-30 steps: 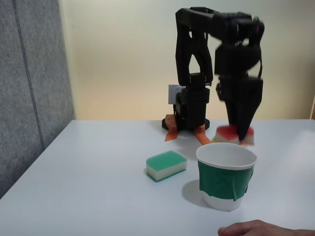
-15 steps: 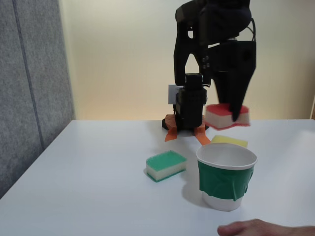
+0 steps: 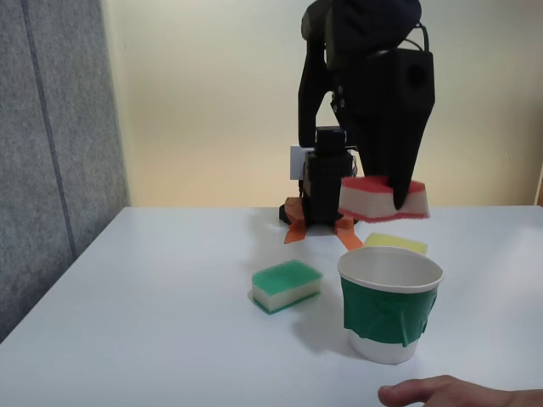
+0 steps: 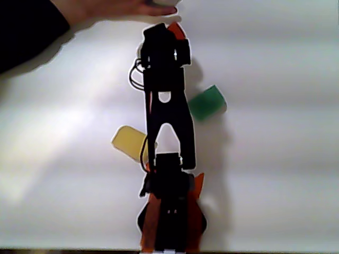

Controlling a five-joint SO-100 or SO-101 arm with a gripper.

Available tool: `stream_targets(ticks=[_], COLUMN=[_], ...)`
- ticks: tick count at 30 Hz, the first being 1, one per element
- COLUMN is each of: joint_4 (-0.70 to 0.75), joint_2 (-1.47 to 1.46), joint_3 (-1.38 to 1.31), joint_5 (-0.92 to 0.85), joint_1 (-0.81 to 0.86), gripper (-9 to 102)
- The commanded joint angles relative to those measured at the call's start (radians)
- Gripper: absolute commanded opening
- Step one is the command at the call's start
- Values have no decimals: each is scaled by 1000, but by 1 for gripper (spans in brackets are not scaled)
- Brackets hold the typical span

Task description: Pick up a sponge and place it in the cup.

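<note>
white table (image 3: 170, 322), pale wall behind. black gripper (image 3: 397, 199) fingers clamped on the red-topped white foam sponge (image 3: 373, 197), held in the air just above the white paper cup with green band (image 3: 390, 314). fixed view shows this; the other view's arm hides sponge and cup, leaving the green sponge (image 4: 207, 102), yellow sponge (image 4: 128, 143) and a person's hand (image 4: 114, 7).

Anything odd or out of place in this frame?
A person's hand rests on the table just in front of the cup, inside the workspace. The cup's green band is wrinkled and uneven. The sponge hangs tilted in the gripper. Nothing is spilled or damaged.
</note>
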Motion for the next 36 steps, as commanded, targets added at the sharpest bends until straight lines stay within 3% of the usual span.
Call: stream_targets(ticks=[1,11,20,27,32,36], joint_4=[-12,-118,-178,-221,-210,-152], joint_2=[11,43,72,69,80,130], joint_3=[-37,84,135,133,146,178], joint_5=[-8,20,-43,-129,-103,21], joint_1=[-29,-57,-46,-32,-34,-55], gripper=[0,3,32,45,35,12])
